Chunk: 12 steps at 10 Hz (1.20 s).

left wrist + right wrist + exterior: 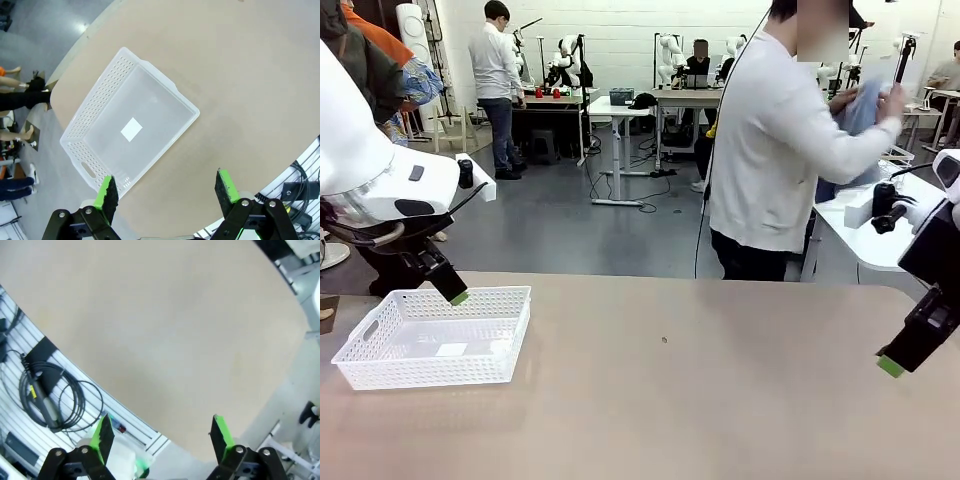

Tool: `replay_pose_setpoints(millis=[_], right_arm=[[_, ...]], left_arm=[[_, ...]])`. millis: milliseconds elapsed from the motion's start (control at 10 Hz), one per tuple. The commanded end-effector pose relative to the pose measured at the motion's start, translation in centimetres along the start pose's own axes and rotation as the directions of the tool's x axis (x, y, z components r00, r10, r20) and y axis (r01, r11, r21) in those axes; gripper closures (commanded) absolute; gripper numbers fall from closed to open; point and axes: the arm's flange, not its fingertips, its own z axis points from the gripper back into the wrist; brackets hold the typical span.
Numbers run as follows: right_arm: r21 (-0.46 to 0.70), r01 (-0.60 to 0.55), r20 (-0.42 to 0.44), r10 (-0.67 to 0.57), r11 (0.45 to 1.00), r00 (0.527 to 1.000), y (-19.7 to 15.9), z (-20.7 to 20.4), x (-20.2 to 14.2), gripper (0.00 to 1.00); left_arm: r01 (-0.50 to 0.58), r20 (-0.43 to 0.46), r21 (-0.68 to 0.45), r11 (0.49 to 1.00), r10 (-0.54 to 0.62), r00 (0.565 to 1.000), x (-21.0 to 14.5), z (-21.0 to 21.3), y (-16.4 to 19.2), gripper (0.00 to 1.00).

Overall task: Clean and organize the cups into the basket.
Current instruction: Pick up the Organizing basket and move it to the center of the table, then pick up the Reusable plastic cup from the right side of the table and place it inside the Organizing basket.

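The white lattice basket (440, 372) stands at the table's left, with nothing in it but a white label on its floor. From the left wrist it lies slantwise below, the basket (92, 107) near the table's rounded edge. My left gripper (451, 290) hangs open high above the table, off the basket's near side; its fingers (167, 187) hold nothing. My right gripper (893, 364) hovers open over the table's right end, its fingers (160, 432) spread above bare tabletop. The cups are out of view.
A person (775, 150) stands at the far side, turned to the right, both hands raised on a bluish cloth (865, 105). A white side table (860, 235) stands at the right. Coiled cables (45, 390) hang below the table's near edge.
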Motion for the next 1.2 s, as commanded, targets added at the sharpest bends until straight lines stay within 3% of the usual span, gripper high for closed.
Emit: replay_pose_setpoints(millis=[0, 200, 300, 400, 500, 700, 800, 900, 1100], right_arm=[[0.013, 0.02, 0.04, -0.021, 1.0, 0.999, -0.5, 0.0, 0.6, 0.0], [0.013, 0.02, 0.04, -0.021, 1.0, 0.999, -0.5, 0.0, 0.6, 0.0], [0.001, 0.007, 0.019, -0.007, 1.0, 1.0, -0.3, 0.2, 0.1, 0.0], [0.198, 0.05, 0.111, -0.073, 0.979, 0.991, -2.9, -0.7, -0.1, 0.0], [0.307, 0.101, 0.153, -0.154, 0.946, 0.976, -5.0, -1.6, -0.8, 0.0], [0.603, 0.096, 0.245, -0.298, 0.792, 0.923, -8.9, -2.9, -2.4, 0.0], [0.721, 0.082, 0.278, -0.396, 0.688, 0.875, -11.2, -3.9, -3.5, 0.0], [0.799, 0.081, 0.281, -0.489, 0.596, 0.826, -13.5, -4.9, -4.9, 0.0], [0.889, 0.091, 0.247, -0.635, 0.449, 0.732, -17.8, -7.3, -8.2, 0.0]], left_arm=[[0.013, 0.017, -0.027, 1.0, -0.013, 1.0, 0.3, 0.3, -0.7, 0.0], [0.005, 0.004, -0.004, 1.0, -0.005, 1.0, 0.1, 0.1, -0.2, 0.0], [-0.09, 0.034, -0.285, 0.954, 0.104, 0.994, -0.2, -0.9, 2.4, 0.0], [-0.161, 0.043, -0.575, 0.802, 0.226, 0.973, -1.1, -1.6, 5.7, 0.0], [-0.216, 0.022, -0.715, 0.665, 0.33, 0.944, -2.0, -2.0, 8.1, 0.0], [-0.236, -0.008, -0.888, 0.395, 0.5, 0.866, -3.6, -2.8, 12.1, 0.0], [-0.233, -0.028, -0.932, 0.277, 0.586, 0.809, -4.5, -3.1, 14.5, 0.0], [-0.247, -0.056, -0.948, 0.2, 0.66, 0.749, -5.6, -3.5, 16.5, 0.0], [-0.292, -0.103, -0.949, 0.12, 0.756, 0.646, -8.5, -4.7, 19.4, 0.0]])
